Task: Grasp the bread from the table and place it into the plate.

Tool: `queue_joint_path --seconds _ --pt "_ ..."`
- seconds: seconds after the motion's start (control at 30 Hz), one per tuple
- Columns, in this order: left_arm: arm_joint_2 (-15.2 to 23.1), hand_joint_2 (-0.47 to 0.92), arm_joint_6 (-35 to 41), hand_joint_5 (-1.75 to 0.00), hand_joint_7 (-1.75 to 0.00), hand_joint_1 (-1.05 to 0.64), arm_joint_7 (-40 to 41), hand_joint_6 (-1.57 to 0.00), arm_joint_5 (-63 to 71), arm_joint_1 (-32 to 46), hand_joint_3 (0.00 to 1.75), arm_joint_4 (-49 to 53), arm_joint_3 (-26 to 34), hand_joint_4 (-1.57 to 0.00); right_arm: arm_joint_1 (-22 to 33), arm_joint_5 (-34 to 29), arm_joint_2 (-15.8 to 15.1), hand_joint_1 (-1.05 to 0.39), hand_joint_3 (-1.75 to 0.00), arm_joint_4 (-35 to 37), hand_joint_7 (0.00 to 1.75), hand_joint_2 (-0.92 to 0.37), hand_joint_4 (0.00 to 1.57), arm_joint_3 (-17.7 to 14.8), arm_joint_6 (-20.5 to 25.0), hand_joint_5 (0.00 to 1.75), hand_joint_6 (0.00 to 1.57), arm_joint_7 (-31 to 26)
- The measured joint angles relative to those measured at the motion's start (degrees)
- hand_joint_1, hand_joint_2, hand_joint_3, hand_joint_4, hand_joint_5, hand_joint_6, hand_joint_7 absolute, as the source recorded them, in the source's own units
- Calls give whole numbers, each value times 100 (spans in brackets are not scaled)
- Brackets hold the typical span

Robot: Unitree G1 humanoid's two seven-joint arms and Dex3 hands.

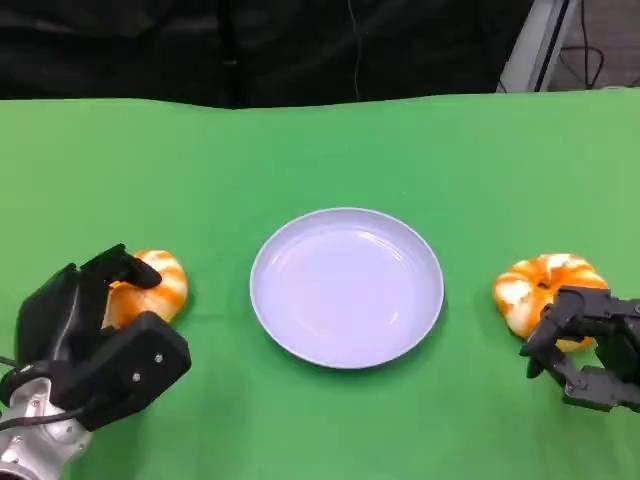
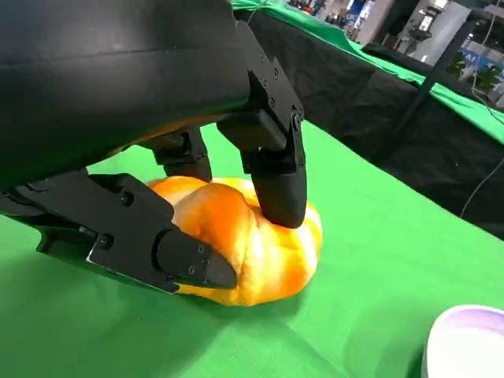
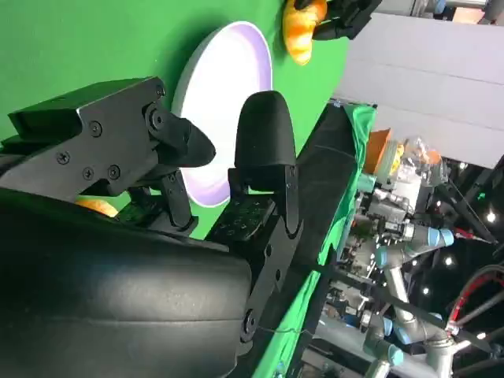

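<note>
1. Two orange-and-white bread rolls lie on the green worktop (image 1: 330, 150), one either side of the pale plate (image 1: 346, 287), which sits in the middle with nothing in it.
2. The left hand (image 1: 95, 340) is down over the left bread (image 1: 150, 288). From the left wrist view, its fingers (image 2: 276, 177) press on top of the roll and another digit wedges in low at the side, so they look closed around it. The roll still rests on the cloth.
3. The right hand (image 1: 590, 345) sits at the near edge of the right bread (image 1: 545, 290), its fingers (image 1: 560, 315) hovering above that edge. They are not holding it; the right wrist view shows black fingers apart, with a sliver of orange behind them.
4. I would judge the grasp to be the step in hand, with the left side further along. Neither roll has left the worktop.
5. The next move calls for a firm hold on the soft roll without crushing it, a straight lift clear of the cloth, then a sweep inward over the plate's rim before letting go.
6. The plate is well apart from both rolls, so each carry has some way to go.
</note>
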Motion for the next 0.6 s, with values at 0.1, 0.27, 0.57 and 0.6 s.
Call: queue_joint_path --seconds 0.1,0.27,0.57,0.6 --pt "-9 92 0 -170 -139 -6 6 -71 -10 0 32 0 7 -65 0 0 0 10 -81 0 106 -73 84 0 0 145 88 0" --pt "-12 92 -7 -170 -141 -6 32 -70 -10 1 32 0 8 -64 0 0 0 9 -80 0 107 -73 84 0 0 145 88 0" --pt "-11 92 -120 -164 -140 -3 266 -66 53 101 34 -86 -44 -60 0 0 0 9 -83 0 106 -71 84 0 -1 144 88 -4" --pt "-10 92 -127 -163 -139 -3 291 -66 61 139 33 -148 -48 -60 0 -2 0 9 -83 0 107 -71 84 0 -2 144 89 -6"
